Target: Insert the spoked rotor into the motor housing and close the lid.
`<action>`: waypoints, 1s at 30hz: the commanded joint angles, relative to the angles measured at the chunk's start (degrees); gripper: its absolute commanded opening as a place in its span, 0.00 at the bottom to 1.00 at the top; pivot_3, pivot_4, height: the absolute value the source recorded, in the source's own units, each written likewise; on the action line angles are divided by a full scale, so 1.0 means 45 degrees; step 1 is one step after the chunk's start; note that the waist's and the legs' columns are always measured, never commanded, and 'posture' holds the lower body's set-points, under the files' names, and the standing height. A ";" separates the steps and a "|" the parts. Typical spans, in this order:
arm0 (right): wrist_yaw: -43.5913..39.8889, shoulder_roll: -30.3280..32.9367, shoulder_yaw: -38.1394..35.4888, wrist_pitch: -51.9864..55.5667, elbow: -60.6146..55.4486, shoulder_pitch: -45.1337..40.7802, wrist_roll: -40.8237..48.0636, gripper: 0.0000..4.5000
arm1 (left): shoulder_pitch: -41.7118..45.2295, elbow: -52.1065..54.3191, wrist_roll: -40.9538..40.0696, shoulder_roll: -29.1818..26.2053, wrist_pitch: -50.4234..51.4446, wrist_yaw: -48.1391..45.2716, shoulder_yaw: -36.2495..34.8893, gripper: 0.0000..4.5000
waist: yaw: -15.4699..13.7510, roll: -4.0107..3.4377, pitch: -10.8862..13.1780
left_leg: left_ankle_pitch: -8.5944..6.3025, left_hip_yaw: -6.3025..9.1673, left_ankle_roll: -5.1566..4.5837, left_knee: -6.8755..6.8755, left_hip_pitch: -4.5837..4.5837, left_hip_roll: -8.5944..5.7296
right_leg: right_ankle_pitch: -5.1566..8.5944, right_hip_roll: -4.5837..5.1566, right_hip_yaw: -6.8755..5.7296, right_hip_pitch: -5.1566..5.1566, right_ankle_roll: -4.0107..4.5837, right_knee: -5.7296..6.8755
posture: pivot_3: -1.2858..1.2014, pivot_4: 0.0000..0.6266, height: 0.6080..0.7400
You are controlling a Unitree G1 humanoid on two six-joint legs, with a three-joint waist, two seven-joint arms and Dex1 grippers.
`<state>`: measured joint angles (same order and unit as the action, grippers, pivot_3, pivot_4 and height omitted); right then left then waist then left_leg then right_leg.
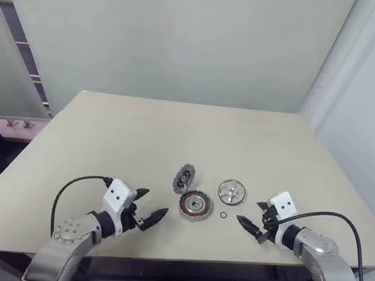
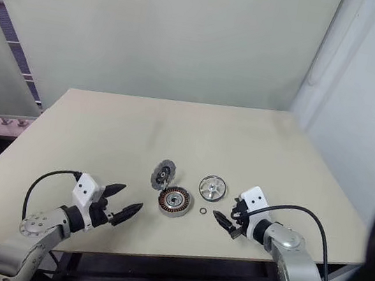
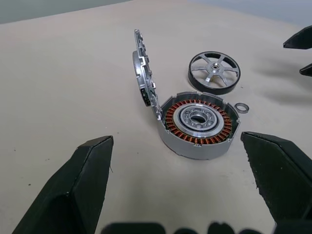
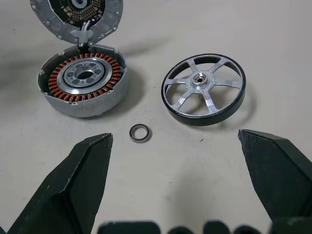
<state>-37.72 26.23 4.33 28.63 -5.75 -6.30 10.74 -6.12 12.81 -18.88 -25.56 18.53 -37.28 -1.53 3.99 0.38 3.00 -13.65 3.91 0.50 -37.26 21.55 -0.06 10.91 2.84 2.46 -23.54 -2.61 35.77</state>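
We see the spoked rotor [image 4: 204, 87] lying flat on the counter [image 1: 175, 131], hub upward, its axis vertical, six silver spokes running out to a dark rim. It rests just beside the motor housing [image 4: 84, 84], on the side toward the right gripper [image 1: 255, 219], and the two do not touch. The housing also sits flat with its open face up, showing copper windings around a pale metal centre. The lid [image 3: 144, 73] stands nearly upright at the housing's far edge, tilted slightly back, its inner face toward the housing and its lower edge meeting the housing's rim; it looks joined there, though we cannot tell how. A tiny thin ring [image 4: 140, 132] lies flat on the counter near the housing, between it and the right gripper, apart from both housing and rotor.

The right gripper's fingers [image 4: 63, 190] are spread wide, holding and touching nothing, and hang near the housing, pointed toward the small ring and the rotor. The left gripper [image 1: 148, 207] is near the housing on the opposite side, its fingers [image 3: 68, 190] likewise spread wide and empty, aimed at the housing and touching nothing.
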 commanded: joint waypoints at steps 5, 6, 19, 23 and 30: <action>-0.0016 0.0075 -0.0091 -0.0048 -0.0493 -0.0270 0.0143 1.00 | 0.0118 0.0563 -0.0098 0.0083 -0.0101 0.0120 -0.0085 1.00 | 0.0000 0.0000 0.0000 | 0.0000 0.0000 0.0000 0.0001 0.0001 0.0000 | 0.0000 0.0000 0.0000 -0.0001 0.0000 0.0000 | 0.52 0.00 1.00; 0.0008 0.0008 -0.0112 -0.0025 -0.0517 -0.0261 0.0207 1.00 | 0.0101 0.0580 -0.0100 0.0083 -0.0104 0.0121 -0.0088 1.00 | 0.0000 0.0000 0.0000 | 0.0000 0.0000 0.0000 0.0001 0.0001 0.0000 | 0.0000 0.0000 0.0000 -0.0001 0.0000 0.0000 | 0.52 0.00 1.00; 0.1041 -0.0825 -0.0191 0.2266 -0.1533 -0.0551 0.1036 1.00 | 0.0288 0.0325 -0.0019 0.0066 -0.0003 -0.0119 0.0309 1.00 | -0.0001 0.0000 0.0001 | 0.0000 0.0003 0.0000 0.0012 0.0004 0.0002 | 0.0000 0.0001 -0.0005 -0.0007 0.0000 -0.0002 | 0.52 0.00 1.00; 0.1586 -0.1166 0.0191 0.1720 -0.1162 -0.0768 0.0466 1.00 | 0.0293 0.0103 0.0135 0.0033 0.0000 -0.0323 0.0566 1.00 | 0.0003 -0.0002 0.0001 | 0.0000 0.0000 0.0000 0.0014 0.0005 0.0002 | 0.0000 0.0001 -0.0004 -0.0011 0.0000 -0.0003 | 0.52 0.00 1.00; 0.1466 -0.1506 0.1119 0.0915 0.0259 -0.1181 -0.0140 1.00 | 0.0360 0.0054 0.0145 0.0202 0.0014 -0.0328 0.0990 1.00 | 0.0006 -0.0002 0.0002 | -0.0001 -0.0004 0.0001 0.0009 0.0005 0.0005 | 0.0000 0.0002 -0.0005 -0.0011 0.0000 -0.0007 | 0.52 0.00 1.00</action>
<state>-30.36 19.72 8.85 32.93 -4.60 -10.10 10.04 -5.66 12.27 -18.46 -24.84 18.95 -38.56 2.61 4.02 0.37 3.01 -13.65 3.89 0.50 -37.22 21.57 -0.04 10.91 2.85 2.44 -23.59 -2.60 35.75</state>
